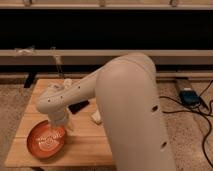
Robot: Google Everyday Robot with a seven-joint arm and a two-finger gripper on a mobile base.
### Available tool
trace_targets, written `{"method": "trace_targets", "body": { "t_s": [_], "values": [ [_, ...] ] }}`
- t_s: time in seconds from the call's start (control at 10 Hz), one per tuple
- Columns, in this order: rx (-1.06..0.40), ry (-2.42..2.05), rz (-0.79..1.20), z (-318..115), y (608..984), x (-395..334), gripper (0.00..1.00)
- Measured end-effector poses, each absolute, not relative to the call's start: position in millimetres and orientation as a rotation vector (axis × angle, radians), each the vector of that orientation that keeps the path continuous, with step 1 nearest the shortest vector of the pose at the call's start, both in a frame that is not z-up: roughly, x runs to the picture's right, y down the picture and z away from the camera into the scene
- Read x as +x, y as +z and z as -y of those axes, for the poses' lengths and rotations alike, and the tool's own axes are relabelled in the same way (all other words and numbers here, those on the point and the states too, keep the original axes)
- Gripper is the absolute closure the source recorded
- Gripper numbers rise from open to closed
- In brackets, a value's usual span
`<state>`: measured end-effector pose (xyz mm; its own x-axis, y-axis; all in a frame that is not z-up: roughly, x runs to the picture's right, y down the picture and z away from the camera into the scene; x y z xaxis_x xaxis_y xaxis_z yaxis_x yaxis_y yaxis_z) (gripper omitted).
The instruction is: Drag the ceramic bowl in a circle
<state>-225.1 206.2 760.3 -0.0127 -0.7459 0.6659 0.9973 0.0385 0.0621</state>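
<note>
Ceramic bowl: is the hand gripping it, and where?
Cannot be told. The hand reaches down inside the far rim of the glossy orange-red ceramic bowl on the wooden table, but the arm hides any contact.

**Cream-white robot arm with smooth rounded casing**

The arm (127, 107) is a thick, glossy cream-white shell, widest at its large rounded upper segment. Two small dark round holes dot its side. A slimmer tubular segment narrows toward the wrist, where a row of tiny dark dots marks the casing above the gripper (56, 131). The gripper is the same pale cream, sitting low beneath a short cylindrical wrist joint.
</note>
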Motion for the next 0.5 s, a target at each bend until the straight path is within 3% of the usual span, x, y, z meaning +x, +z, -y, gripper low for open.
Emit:
{"method": "trace_targets", "body": {
  "t_s": [0.5],
  "values": [
    [-0.475,-1.401,0.637,-179.7,764.1,-206.3,0.20]
  ]
}}
